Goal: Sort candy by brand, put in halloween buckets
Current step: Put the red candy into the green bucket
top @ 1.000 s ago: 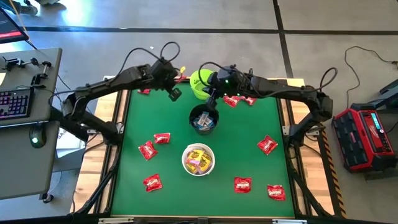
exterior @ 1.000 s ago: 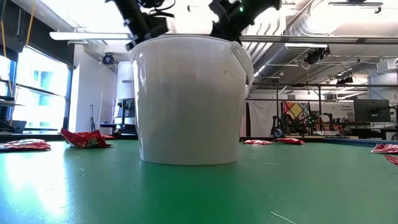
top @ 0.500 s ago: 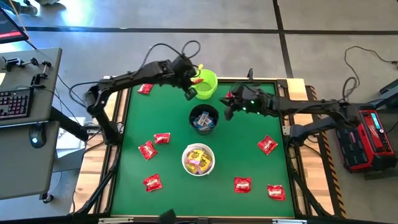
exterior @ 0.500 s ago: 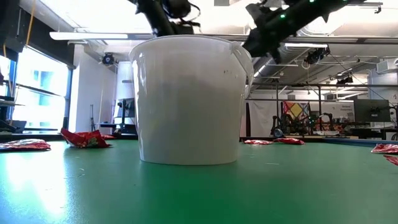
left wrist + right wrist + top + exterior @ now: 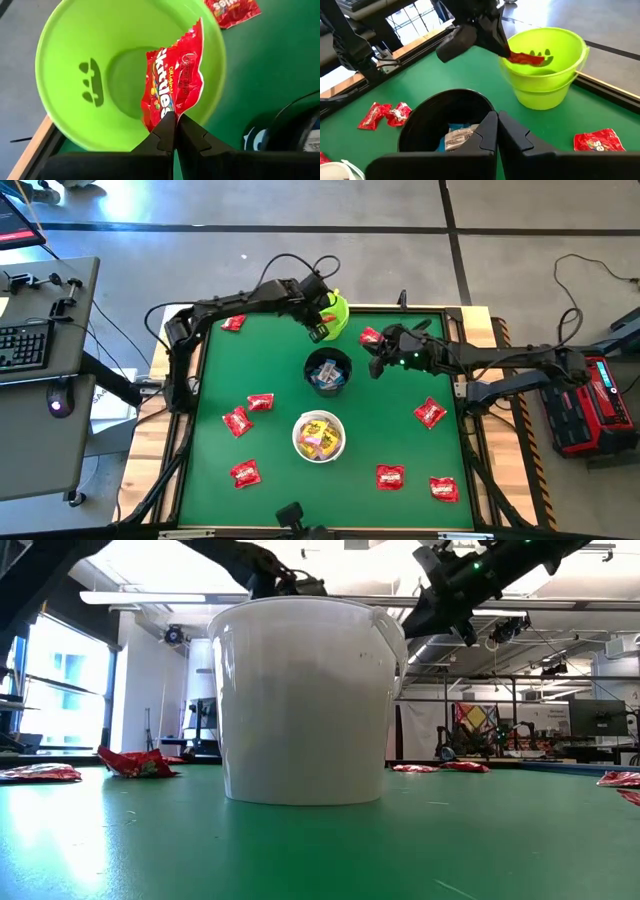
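My left gripper (image 5: 172, 121) is shut on a red Skittles packet (image 5: 175, 80), which it holds over the mouth of the lime green bucket (image 5: 337, 308) at the table's far edge. My right gripper (image 5: 496, 131) is shut and holds nothing; it hovers to the right of the black bucket (image 5: 328, 372), which contains blue-and-white candy (image 5: 460, 136). The white bucket (image 5: 319, 436) holds yellow packets. Several red packets lie flat on the green mat, one (image 5: 370, 336) just beyond my right gripper. My left gripper pinches the red packet by one end (image 5: 166, 111) between its two fingers. The rest of the packet sticks out beyond the fingertips, lifted clear, above the inside of the green bucket (image 5: 75, 50).
Loose red packets lie at the far left (image 5: 233, 323), the left middle (image 5: 261, 402) (image 5: 237, 421), the near left (image 5: 245, 473), the right (image 5: 430, 413) and the near right (image 5: 391, 476) (image 5: 443, 489). In the low view the white bucket (image 5: 305, 700) fills the foreground.
My left gripper has carried the red packet rightward along the far edge until it hangs over the green bucket. My right gripper has drawn away from above the black bucket toward the table's right.
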Available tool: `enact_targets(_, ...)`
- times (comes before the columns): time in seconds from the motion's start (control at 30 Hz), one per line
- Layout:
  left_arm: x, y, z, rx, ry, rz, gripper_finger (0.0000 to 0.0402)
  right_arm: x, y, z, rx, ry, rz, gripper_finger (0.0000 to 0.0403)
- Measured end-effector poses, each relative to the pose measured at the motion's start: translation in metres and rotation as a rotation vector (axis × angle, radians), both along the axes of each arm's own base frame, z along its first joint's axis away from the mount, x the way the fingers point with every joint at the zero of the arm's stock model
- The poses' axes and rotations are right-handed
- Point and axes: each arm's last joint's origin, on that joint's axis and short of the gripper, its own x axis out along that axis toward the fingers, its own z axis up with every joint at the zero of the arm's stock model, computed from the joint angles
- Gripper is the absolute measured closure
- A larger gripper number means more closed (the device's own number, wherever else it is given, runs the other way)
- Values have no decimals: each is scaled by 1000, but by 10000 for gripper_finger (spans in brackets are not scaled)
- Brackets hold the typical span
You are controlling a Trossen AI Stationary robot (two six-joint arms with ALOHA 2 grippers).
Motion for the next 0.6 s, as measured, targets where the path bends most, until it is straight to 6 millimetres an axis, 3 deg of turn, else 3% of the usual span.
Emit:
enact_targets(0.27,2,9,-14,-19,19,6,401,0,0,0,-9,3,-12,403)
enact_targets(0.6,2,11,-15,-4,15,9,380,-1,0,-1,-15,19,-12,403)
